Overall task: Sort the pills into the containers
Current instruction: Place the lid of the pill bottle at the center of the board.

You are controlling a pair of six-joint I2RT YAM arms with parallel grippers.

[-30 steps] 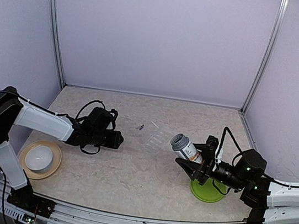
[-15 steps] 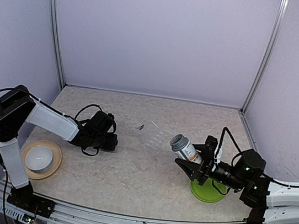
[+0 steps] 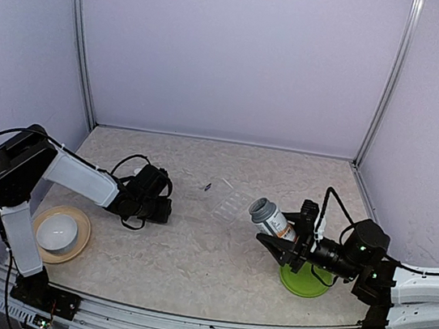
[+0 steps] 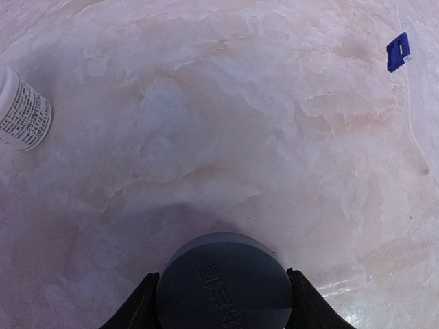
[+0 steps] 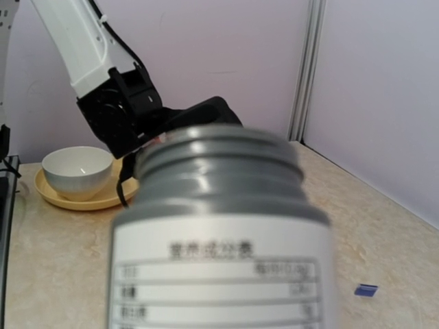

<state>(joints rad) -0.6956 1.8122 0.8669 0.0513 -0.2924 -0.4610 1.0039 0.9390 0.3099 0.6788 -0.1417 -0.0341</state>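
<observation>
While the threaded gray neck of the bottle (image 5: 218, 179) is showing bare in the right wrist view, the uncapping is looking done, yet no pills are showing anywhere near its mouth, so the sorting itself is looking not yet begun. The bottle is hanging tilted above the table, just left of the green plate (image 3: 308, 288), its long axis running from the base, low on the right, to the mouth, which is pointing up and toward the left arm. The right gripper (image 3: 291, 238) is pinching it around the lower body. Well apart across the table, the left gripper (image 3: 161, 208) is clamping the round gray cap (image 4: 224, 282) low over the surface. The small vial (image 4: 19, 113) is sitting off to one side of that cap, only partly in view, and a small blue piece (image 4: 398, 52) is lying farther out
</observation>
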